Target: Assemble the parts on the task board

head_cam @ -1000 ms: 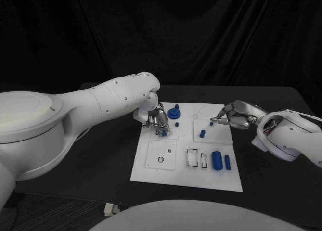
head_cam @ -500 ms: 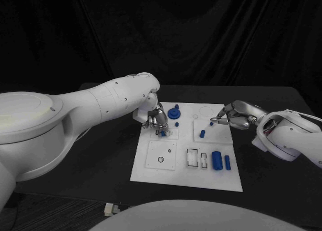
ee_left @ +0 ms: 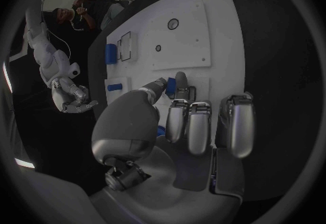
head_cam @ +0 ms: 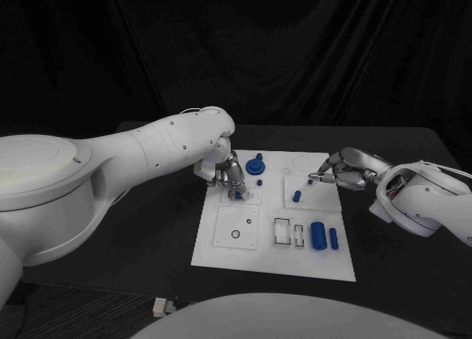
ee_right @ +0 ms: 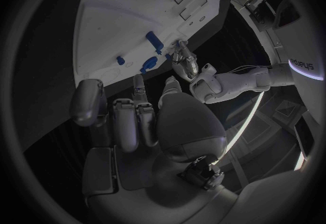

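Little had shifted over the last second: the left hand (head_cam: pixel 231 176) was still closed on the small blue peg (head_cam: pixel 239 195) while the right hand (head_cam: pixel 343 170) stayed put. Smooth silver fingers (ee_left: pixel 179 119) of the left hand hung over the upper-left raised square of the task board (head_cam: pixel 276 263), thumb and one fingertip closed on that stubby blue peg, the others hanging straight alongside. Across the board, the right hand's curled metal fingers hovered above a small blue pin (head_cam: pixel 310 181) on the matte white plate. Between the hands stood a round blue gear-like disc (head_cam: pixel 256 167) and a short blue stud (head_cam: pixel 297 197). Nearer the robot lay a fat blue cylinder (head_cam: pixel 318 236) beside a thin blue bar (head_cam: pixel 334 239), next to rectangular slots (head_cam: pixel 290 232), on the white board.
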{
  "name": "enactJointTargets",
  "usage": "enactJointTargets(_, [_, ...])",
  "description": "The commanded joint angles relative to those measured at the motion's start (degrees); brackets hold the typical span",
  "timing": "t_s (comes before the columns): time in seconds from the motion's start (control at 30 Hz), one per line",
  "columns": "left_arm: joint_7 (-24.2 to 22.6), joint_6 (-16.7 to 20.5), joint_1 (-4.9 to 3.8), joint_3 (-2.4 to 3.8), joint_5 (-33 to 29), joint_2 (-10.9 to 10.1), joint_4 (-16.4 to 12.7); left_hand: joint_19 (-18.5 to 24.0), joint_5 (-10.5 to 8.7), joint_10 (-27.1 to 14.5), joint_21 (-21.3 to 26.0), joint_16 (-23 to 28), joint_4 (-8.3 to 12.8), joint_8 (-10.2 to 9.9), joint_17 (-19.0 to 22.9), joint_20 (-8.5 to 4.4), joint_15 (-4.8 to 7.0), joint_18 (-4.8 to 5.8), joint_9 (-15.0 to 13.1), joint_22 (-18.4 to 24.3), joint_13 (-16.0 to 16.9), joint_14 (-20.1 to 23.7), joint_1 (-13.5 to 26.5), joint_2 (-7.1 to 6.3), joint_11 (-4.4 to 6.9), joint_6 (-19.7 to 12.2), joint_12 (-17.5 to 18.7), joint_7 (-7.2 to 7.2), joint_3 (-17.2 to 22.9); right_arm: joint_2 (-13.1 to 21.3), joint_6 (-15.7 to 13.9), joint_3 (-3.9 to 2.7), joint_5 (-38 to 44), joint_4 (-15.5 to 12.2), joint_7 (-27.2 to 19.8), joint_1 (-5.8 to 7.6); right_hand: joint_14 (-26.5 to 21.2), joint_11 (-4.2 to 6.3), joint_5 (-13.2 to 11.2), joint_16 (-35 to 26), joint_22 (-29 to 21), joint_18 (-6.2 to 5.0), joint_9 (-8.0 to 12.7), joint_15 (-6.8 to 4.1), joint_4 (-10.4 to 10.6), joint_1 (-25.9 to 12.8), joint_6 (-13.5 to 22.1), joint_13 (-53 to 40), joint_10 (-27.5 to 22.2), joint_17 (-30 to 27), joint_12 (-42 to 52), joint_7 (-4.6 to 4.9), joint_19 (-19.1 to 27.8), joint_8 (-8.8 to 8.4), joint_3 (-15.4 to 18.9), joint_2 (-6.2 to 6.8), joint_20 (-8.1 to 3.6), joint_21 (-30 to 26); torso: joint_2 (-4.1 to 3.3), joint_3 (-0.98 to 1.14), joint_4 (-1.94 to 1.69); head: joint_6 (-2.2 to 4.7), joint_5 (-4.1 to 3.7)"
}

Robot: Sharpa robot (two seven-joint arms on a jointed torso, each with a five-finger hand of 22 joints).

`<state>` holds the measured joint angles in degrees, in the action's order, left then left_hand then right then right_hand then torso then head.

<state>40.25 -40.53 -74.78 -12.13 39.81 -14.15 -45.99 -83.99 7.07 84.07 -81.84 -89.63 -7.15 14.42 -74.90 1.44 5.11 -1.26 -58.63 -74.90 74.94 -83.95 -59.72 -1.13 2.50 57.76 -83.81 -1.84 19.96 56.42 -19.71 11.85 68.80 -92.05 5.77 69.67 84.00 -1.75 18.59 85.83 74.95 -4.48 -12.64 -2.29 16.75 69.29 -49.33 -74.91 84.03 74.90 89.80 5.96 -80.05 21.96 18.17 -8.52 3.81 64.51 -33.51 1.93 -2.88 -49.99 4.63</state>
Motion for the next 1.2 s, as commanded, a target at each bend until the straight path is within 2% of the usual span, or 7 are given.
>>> enactJointTargets(0.03, [1.1, 0.95, 0.13, 0.01, 0.88, 0.02, -0.19, -1.71, -0.69, 2.41, 0.27, 0.28, -0.52, -0.49, -14.53, 0.3, -0.35, -0.69, -0.04, -12.51, 9.6, -5.76, 0.77, 0.07, -0.47, 0.41, 0.1, -0.27, -0.99, -0.01, 0.47, -0.03, 0.13, 0.01, 0.51, -0.11, 3.84, 0.55, 0.21, -0.38, 6.37, -1.0, -0.09, -0.38, -0.12, 0.12, -0.03, -14.19, 5.29, 5.86, -0.38, -0.3, 0.15, 0.23, 0.32, -0.46, -0.2, -0.31, 0.01, 0.0, 0.0, -0.01, 0.0])
enactJointTargets(0.3, [0.86, 1.45, 0.13, 0.01, 0.91, -0.09, -0.32, -1.73, -2.05, 2.38, 0.25, 0.29, -2.14, -0.96, -14.51, 0.37, -0.42, -0.69, -0.2, -12.52, 9.56, -5.76, 1.63, 0.36, -0.56, 0.77, 0.15, -0.35, -2.98, -0.05, 0.52, -0.03, 0.13, 0.1, 0.54, -0.11, 3.84, 0.55, 0.21, -0.38, 6.37, -1.0, -0.09, -0.38, -0.12, 0.12, -0.03, -14.19, 5.29, 5.86, -0.38, -0.3, 0.15, 0.23, 0.32, -0.46, -0.2, -0.31, -0.01, 0.0, 0.0, -0.01, 0.02])
enactJointTargets(0.63, [0.41, 2.14, 0.13, 0.01, 0.91, -0.17, -0.52, -1.74, -2.59, 2.39, 0.23, 0.3, -3.13, -1.16, -14.51, 0.4, -0.45, -0.69, -0.33, -12.53, 9.57, -5.75, 2.2, 0.53, -0.58, 1.05, 0.14, -0.36, -4.09, -0.14, 0.52, -0.03, 0.13, 0.2, 0.5, -0.12, 3.84, 0.55, 0.21, -0.38, 6.37, -1.0, -0.09, -0.38, -0.12, 0.12, -0.03, -14.19, 5.29, 5.86, -0.38, -0.3, 0.15, 0.23, 0.32, -0.46, -0.2, -0.31, -0.01, 0.0, 0.0, -0.01, 0.12])
enactJointTargets(0.87, [0.14, 2.58, 0.13, 0.01, 0.91, -0.24, -0.61, -1.76, -3.68, 2.39, 0.21, 0.29, -4.48, -1.43, -14.52, 0.43, -0.46, -0.68, -0.54, -12.54, 9.55, -5.76, 2.86, 0.47, -0.59, 1.31, 0.16, -0.35, -5.72, -0.17, 0.5, -0.03, 0.13, 0.25, 0.46, -0.12, 3.84, 0.55, 0.21, -0.38, 6.37, -1.0, -0.09, -0.38, -0.12, 0.12, -0.03, -14.19, 5.29, 5.86, -0.38, -0.3, 0.15, 0.23, 0.32, -0.46, -0.2, -0.31, 0.0, 0.0, 0.0, -0.01, 0.14])
enactJointTargets(1.2, [-0.14, 2.92, 0.13, 0.01, 0.91, -0.27, -0.62, -1.75, -3.95, 2.4, 0.26, 0.25, -5.57, -1.61, -14.55, 0.43, -0.47, -0.69, -0.69, -12.52, 9.56, -5.78, 3.41, 0.5, -0.59, 1.44, 0.15, -0.34, -6.86, -0.21, 0.5, -0.03, 0.13, 0.31, 0.43, -0.12, 3.82, 0.55, 0.17, -0.43, 6.33, -1.01, -0.12, -0.38, -0.12, 0.07, 0.04, -14.15, 5.26, 5.79, -0.41, -0.3, 0.15, 0.2, 0.52, -0.51, -0.21, -0.49, -0.01, 0.0, 0.0, -0.01, 0.19])
